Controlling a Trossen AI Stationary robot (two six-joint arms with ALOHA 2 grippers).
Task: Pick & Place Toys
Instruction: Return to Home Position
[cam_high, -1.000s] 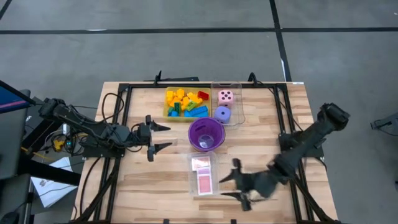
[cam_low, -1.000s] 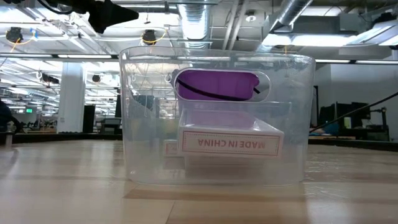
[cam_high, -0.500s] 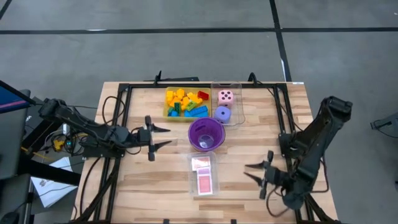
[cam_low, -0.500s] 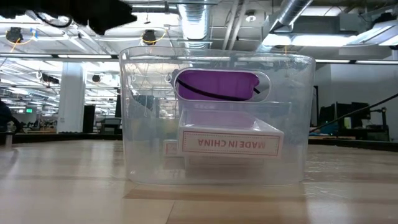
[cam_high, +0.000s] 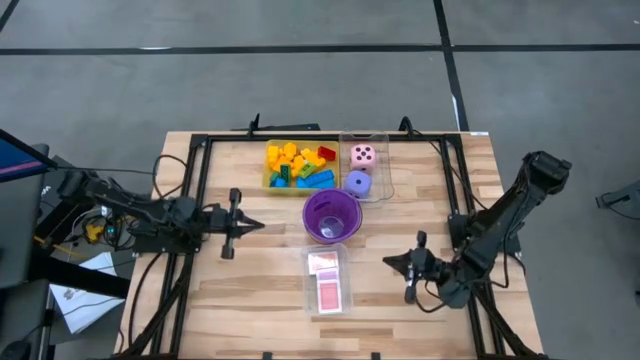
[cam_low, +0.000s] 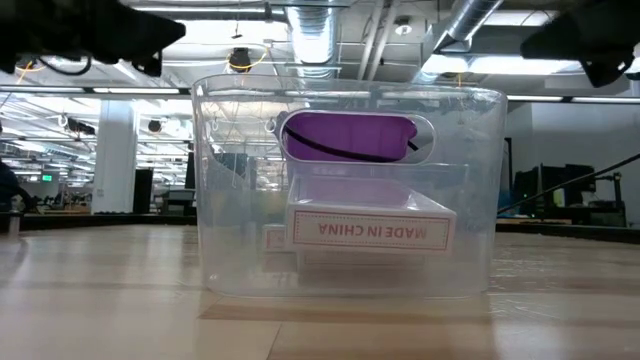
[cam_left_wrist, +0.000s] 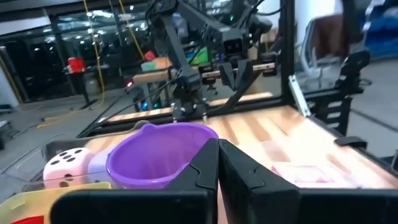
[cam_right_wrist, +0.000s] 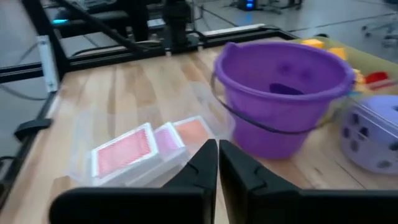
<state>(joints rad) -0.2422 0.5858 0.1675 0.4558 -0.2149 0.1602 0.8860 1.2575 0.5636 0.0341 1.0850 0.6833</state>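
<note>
Coloured bricks (cam_high: 298, 166) lie heaped in a yellow tray at the table's far middle. Beside them a clear tray holds a pink die (cam_high: 364, 155) and a purple die (cam_high: 358, 183). White-red cards (cam_high: 327, 281) lie in a second clear tray (cam_low: 345, 190) toward the near edge, behind which stands the purple cup (cam_high: 332, 216). My left gripper (cam_high: 260, 224) is shut and empty, level, left of the cup and pointing at it. My right gripper (cam_high: 387, 260) is shut and empty, right of the card tray. In the wrist views both pairs of fingers (cam_left_wrist: 217, 152) (cam_right_wrist: 217, 152) meet with nothing between them.
Black frame rails (cam_high: 200, 190) run along the table's left, right and far sides. Bare wood lies in front of the left gripper and between the right gripper and the card tray. In the low view parts of dark arms (cam_low: 90, 30) (cam_low: 590, 35) hang at the top corners.
Both grippers have shut on nothing. My left gripper has drawn back a little toward the table's left edge and sunk. My right gripper has pulled away from the card tray toward the table's right edge, rolled and sunk. No toy has moved.
</note>
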